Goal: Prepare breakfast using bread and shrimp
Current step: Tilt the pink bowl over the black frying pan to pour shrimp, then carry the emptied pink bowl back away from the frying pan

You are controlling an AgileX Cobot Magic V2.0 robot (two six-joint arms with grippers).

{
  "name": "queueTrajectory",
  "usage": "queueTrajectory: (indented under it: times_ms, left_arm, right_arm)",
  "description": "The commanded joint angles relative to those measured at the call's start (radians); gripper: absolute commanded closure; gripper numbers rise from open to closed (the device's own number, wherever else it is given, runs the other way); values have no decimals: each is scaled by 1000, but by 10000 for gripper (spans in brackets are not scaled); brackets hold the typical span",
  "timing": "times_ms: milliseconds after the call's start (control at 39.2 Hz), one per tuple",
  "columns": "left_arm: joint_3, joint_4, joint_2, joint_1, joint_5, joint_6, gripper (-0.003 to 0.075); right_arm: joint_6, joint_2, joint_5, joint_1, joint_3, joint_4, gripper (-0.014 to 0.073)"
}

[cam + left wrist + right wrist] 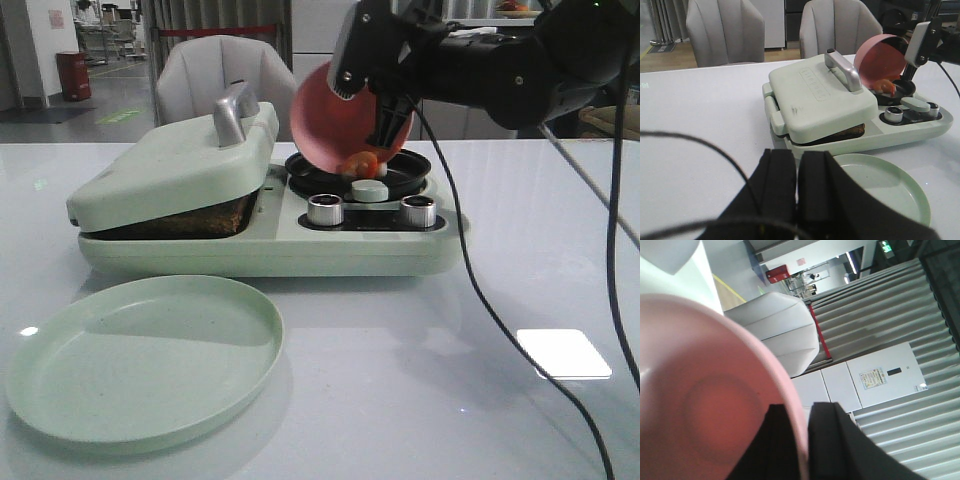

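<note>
Shrimp (362,162) at pink bowl's (335,125) lip, below right tool (392,118).

No wording can be read anywhere. The sandwich maker's lid (820,102) carries an embossed mark beside its handle, too faint to make out. A paper notice (871,378) hangs on the white cabinet beyond the right gripper (807,440) (print far too small).

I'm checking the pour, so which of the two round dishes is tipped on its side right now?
The pink bowl, held on edge by the right tool over the black pan. The green plate lies flat on the table.
</note>
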Motion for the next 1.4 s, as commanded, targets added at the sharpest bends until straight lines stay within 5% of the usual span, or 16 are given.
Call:
queueTrajectory:
  times_ms: [0, 153, 255, 561, 917, 1147, 1376]
  left_arm:
    - [-27, -8, 13, -3, -74, -7, 586]
    - [-27, -8, 13, -3, -74, -7, 586]
    - [-27, -8, 13, -3, -74, -7, 586]
    - [-27, -8, 13, -3, -74, -7, 586]
    - [-27, -8, 13, -3, -74, -7, 586]
    - [-27, -8, 13, -3, -74, -7, 586]
    - [-27, -8, 13, -3, -74, -7, 586]
  right_arm:
    - [-10, -61, -70, -4, -55, -34, 451]
    - [-10, -61, -71, -4, -74, -47, 451]
    - [24, -61, -76, -4, -74, 61, 451]
    - [416, -89, -89, -4, -80, 704, 451]
    - [437, -347, 627, -78, -80, 1130, 451]
    - [435, -461, 1115, -243, -80, 1133, 451]
    - [474, -519, 1445, -356, -80, 806, 451]
